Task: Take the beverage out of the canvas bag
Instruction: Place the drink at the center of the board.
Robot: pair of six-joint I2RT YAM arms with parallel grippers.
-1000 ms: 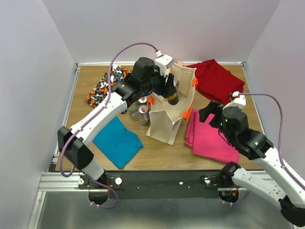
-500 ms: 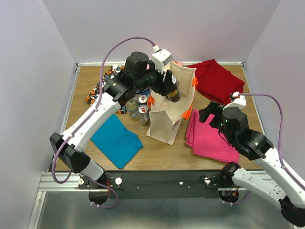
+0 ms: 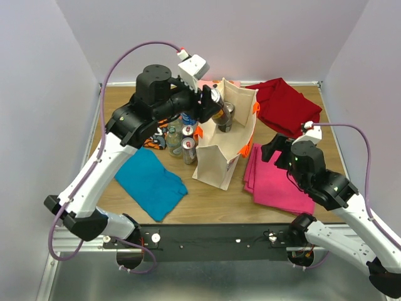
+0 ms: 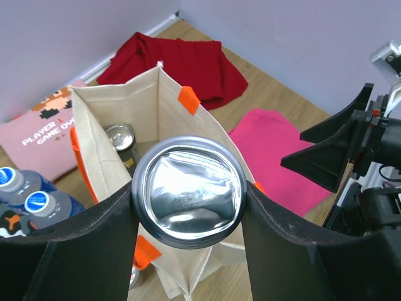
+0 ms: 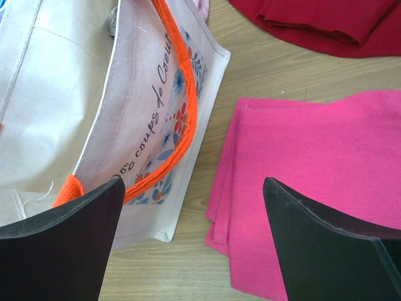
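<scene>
We see the left end effector [image 3: 213, 104] raised near the upper middle of the overhead view, clenched on the beverage can [image 4: 188, 191]. In the left wrist view the can's shiny, dented round end fills the centre of the frame, and a dark finger presses against it on either side. The can is held tilted over the open mouth of the canvas bag [image 3: 220, 152]. It looks clear of the rim, though the overhead angle does not let us be sure.

The bag stands upright at the centre of the surface [image 3: 207, 200]. A second can [image 4: 120, 137] sits upright inside it, close to the wall at the left of the wrist frame.

The right end effector [image 3: 270, 150] is at the right of the overhead view, just beside the bag. Its fingers are spread wide with nothing between them. Its wrist view looks down on the bag's printed side [image 5: 164, 122] and one orange handle [image 5: 188, 103].

A pink cloth [image 3: 276, 179] lies right of the bag, partly under the right arm. A red cloth [image 3: 285, 103] lies at the upper right and a teal cloth [image 3: 150, 182] at the lower left. Blue-capped bottles [image 4: 36, 202] stand at the lower left of the left wrist frame, next to the bag.
</scene>
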